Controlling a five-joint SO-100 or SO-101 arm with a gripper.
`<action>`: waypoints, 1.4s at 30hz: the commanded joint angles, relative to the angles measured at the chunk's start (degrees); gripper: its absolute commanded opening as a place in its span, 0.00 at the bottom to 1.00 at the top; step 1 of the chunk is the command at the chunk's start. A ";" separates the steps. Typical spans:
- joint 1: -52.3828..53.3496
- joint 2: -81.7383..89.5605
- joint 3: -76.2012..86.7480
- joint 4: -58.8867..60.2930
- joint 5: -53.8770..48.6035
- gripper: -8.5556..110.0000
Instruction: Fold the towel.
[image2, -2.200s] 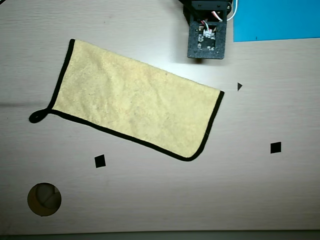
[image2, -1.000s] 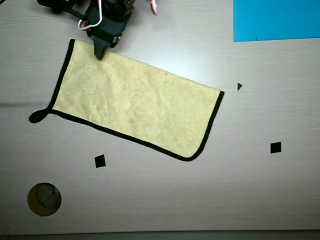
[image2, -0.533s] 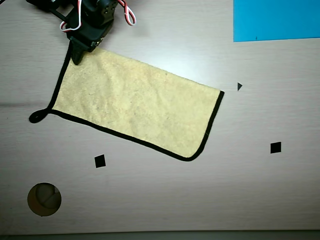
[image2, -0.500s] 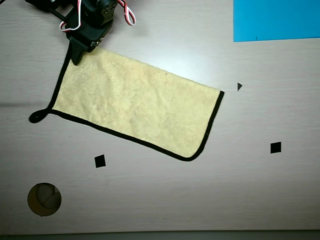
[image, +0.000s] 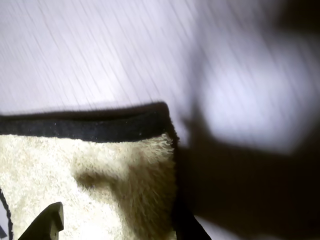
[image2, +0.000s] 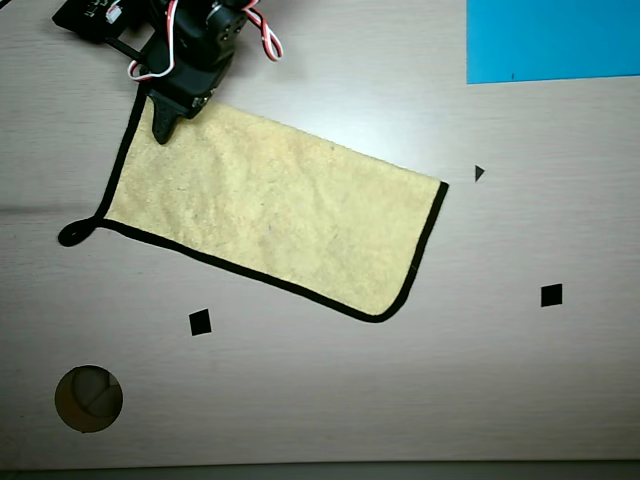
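A: How do the jaws stand?

B: Open, but it's hard to say how far, or whether they are moving. In the overhead view the gripper (image2: 160, 128) comes down over the top left corner of the towel (image2: 275, 215), and only one dark fingertip shows, pointing down onto the yellow cloth. In the wrist view one black fingertip (image: 47, 222) pokes in at the bottom left, over the pile. The jaws are not yet holding the cloth.

A: And where does the towel lie?

B: Spread flat on the pale wood-grain table (image2: 320, 400), folded in half, slanting from upper left down to lower right. It is yellow with a black trim (image2: 425, 245), and a small black loop (image2: 72, 234) sticks out at its left corner.

A: What lies around it?

B: A blue sheet (image2: 552, 40) at the top right edge, well apart from the towel. Two black square marks (image2: 200, 322) sit below and to the right, plus a small dark triangle (image2: 479, 173) just off the right corner. A round hole (image2: 88, 398) is in the table at lower left.
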 joint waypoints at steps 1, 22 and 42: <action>-1.41 0.26 0.00 -2.90 -1.58 0.26; -3.43 4.22 0.79 -11.78 -21.80 0.08; -8.26 12.39 3.52 -13.54 -34.37 0.07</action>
